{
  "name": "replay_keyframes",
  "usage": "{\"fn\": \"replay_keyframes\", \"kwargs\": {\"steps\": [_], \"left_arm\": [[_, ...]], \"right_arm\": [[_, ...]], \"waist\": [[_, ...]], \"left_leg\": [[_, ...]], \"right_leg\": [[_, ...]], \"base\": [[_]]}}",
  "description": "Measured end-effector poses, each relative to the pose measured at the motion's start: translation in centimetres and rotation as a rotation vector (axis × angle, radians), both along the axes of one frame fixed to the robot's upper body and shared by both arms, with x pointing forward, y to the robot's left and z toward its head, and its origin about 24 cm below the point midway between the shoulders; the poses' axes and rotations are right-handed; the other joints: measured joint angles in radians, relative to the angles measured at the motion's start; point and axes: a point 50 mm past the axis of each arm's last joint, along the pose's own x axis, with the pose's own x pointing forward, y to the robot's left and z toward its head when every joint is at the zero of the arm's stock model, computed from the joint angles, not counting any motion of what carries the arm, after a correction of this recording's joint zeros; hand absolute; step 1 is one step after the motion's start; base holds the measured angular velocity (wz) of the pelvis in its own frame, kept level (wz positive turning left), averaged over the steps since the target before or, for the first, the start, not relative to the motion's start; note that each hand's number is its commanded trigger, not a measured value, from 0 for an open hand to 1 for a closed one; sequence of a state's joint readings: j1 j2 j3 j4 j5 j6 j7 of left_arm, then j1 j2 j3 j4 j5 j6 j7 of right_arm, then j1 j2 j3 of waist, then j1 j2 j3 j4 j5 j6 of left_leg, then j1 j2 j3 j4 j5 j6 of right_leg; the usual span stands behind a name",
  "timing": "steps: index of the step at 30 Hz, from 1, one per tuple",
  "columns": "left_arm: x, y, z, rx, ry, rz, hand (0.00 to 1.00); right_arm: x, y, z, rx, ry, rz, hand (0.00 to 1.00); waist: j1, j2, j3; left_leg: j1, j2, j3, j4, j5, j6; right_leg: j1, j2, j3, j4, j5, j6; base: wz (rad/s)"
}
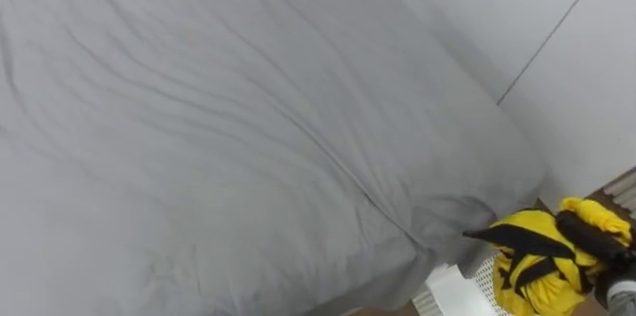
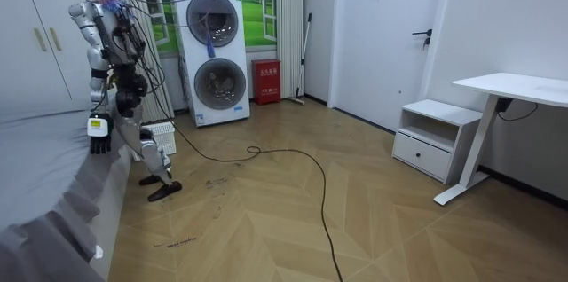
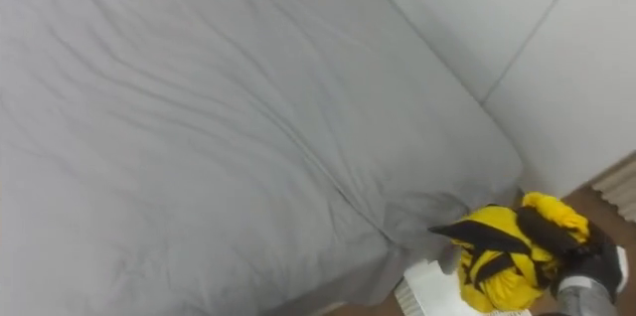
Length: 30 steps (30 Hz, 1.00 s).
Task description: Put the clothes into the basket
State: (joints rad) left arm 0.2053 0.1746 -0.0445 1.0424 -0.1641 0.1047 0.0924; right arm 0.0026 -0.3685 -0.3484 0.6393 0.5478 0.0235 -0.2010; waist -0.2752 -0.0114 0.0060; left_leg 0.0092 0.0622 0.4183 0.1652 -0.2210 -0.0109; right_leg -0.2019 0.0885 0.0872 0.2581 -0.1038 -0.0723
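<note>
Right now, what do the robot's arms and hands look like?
The right hand is black with slim fingers on a silver-grey wrist. In the room view the left hand is black too, with a white tag, below a silver-grey arm.

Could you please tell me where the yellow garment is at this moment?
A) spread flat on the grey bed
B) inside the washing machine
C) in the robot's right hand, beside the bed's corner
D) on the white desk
C: the right hand has its fingers curled round the yellow garment, which hangs past the corner of the grey bed, just above a white basket.
</note>
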Motion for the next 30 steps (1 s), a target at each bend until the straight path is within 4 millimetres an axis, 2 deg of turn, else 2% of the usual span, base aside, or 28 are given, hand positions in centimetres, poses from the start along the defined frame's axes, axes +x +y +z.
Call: {"fn": "replay_keyframes", "kwargs": {"steps": [2,4,6,8,11,13,16,19,22,24,26,27,28,29,30], "left_arm": [[0.0,-0.2,-0.1,-0.006,0.002,0.004,0.00],[0.5,-0.4,-0.1,-0.021,-0.007,0.021,0.00],[1.1,-0.6,-0.1,-0.031,-0.018,0.024,0.00],[2.1,-0.9,-0.2,-0.037,-0.015,-0.004,0.00],[2.6,-0.9,-0.3,-0.041,-0.011,-0.006,0.00],[3.0,-0.9,-0.2,-0.041,-0.021,-0.018,0.00],[4.3,-1.1,-0.1,-0.039,-0.051,-0.055,0.00],[5.0,-1.3,0.0,-0.036,-0.067,-0.080,0.00],[5.6,-1.6,0.1,-0.041,-0.105,-0.096,0.00],[6.1,-1.8,0.3,-0.043,-0.125,-0.113,0.00],[7.1,-2.2,0.5,-0.049,-0.169,-0.133,0.00],[7.2,-2.2,0.6,-0.048,-0.177,-0.136,0.00],[7.5,-2.2,0.6,-0.048,-0.189,-0.142,0.00],[7.7,-2.3,0.7,-0.049,-0.198,-0.152,0.00],[7.8,-2.3,0.7,-0.049,-0.201,-0.154,0.00]], "right_arm": [[0.8,-0.9,0.7,-0.012,-0.014,-0.037,1.00],[1.2,-1.4,0.9,-0.013,-0.007,-0.053,1.00],[1.9,-1.8,1.2,0.001,-0.018,-0.069,1.00],[3.0,-2.2,1.6,-0.001,-0.011,-0.081,1.00],[4.0,-2.0,1.8,-0.011,0.007,-0.067,1.00],[4.6,-2.0,2.2,-0.034,0.011,-0.045,1.00],[5.6,-2.3,3.3,-0.082,0.006,-0.020,1.00],[6.3,-2.5,3.9,-0.101,-0.003,-0.025,1.00],[7.1,-2.6,4.6,-0.112,-0.012,-0.058,1.00],[7.3,-2.6,4.9,-0.123,-0.011,-0.066,1.00],[7.3,-3.0,5.2,-0.142,-0.003,-0.077,1.00],[7.3,-3.0,5.2,-0.144,-0.003,-0.081,1.00],[7.3,-3.1,5.2,-0.145,0.001,-0.097,0.40],[7.4,-3.2,5.4,-0.152,-0.001,-0.113,0.00],[7.4,-3.2,5.5,-0.153,-0.004,-0.121,0.00]], "waist": [[-0.004,0.021,0.0032],[-0.007,0.035,0.0069],[-0.006,0.051,0.0069],[-0.005,0.073,0.0127],[0.005,0.081,0.0147],[0.006,0.088,0.0145],[0.014,0.107,0.0216],[0.033,0.109,0.0225],[0.037,0.111,0.0220],[0.044,0.111,0.0219],[0.068,0.111,0.0219],[0.067,0.111,0.0216],[0.068,0.111,0.0220],[0.067,0.110,0.0222],[0.068,0.110,0.0222]], "left_leg": [[-0.030,0.000,0.032,0.006,0.000,0.001],[-0.066,0.000,0.045,0.022,-0.002,0.003],[-0.111,-0.004,0.053,0.041,-0.004,0.008],[-0.160,-0.008,0.061,0.061,-0.003,0.010],[-0.197,-0.022,0.063,0.071,0.000,0.015],[-0.231,-0.022,0.062,0.092,0.000,0.015],[-0.292,-0.023,0.059,0.112,0.002,0.018],[-0.322,-0.033,0.060,0.123,0.005,0.022],[-0.364,-0.042,0.059,0.130,0.007,0.026],[-0.390,-0.042,0.059,0.140,0.010,0.028],[-0.414,-0.039,0.059,0.150,0.010,0.028],[-0.420,-0.038,0.057,0.156,0.010,0.028],[-0.430,-0.036,0.050,0.165,0.010,0.028],[-0.440,-0.036,0.041,0.172,0.010,0.028],[-0.444,-0.036,0.038,0.174,0.010,0.028]], "right_leg": [[-0.042,0.005,0.029,0.005,0.013,0.003],[-0.081,0.006,0.043,0.014,0.018,0.005],[-0.140,0.002,0.054,0.052,0.017,0.006],[-0.203,-0.001,0.070,0.086,0.015,0.009],[-0.269,-0.001,0.090,0.138,0.001,0.008],[-0.302,-0.001,0.098,0.153,-0.001,0.009],[-0.363,-0.001,0.108,0.171,0.001,0.014],[-0.411,-0.004,0.117,0.209,-0.004,0.012],[-0.467,-0.009,0.120,0.243,-0.009,0.012],[-0.491,-0.006,0.129,0.248,-0.007,0.015],[-0.511,-0.003,0.134,0.247,-0.002,0.019],[-0.515,-0.003,0.132,0.248,-0.002,0.018],[-0.519,-0.003,0.131,0.248,-0.001,0.018],[-0.524,-0.004,0.129,0.248,0.000,0.019],[-0.527,-0.004,0.128,0.248,0.000,0.019]], "base": [[-0.42],[-0.31],[-0.28],[-0.19],[-0.14],[-0.03],[0.01],[-0.08],[0.02],[0.01],[-0.06],[0.06],[0.12],[0.09],[0.07]]}}
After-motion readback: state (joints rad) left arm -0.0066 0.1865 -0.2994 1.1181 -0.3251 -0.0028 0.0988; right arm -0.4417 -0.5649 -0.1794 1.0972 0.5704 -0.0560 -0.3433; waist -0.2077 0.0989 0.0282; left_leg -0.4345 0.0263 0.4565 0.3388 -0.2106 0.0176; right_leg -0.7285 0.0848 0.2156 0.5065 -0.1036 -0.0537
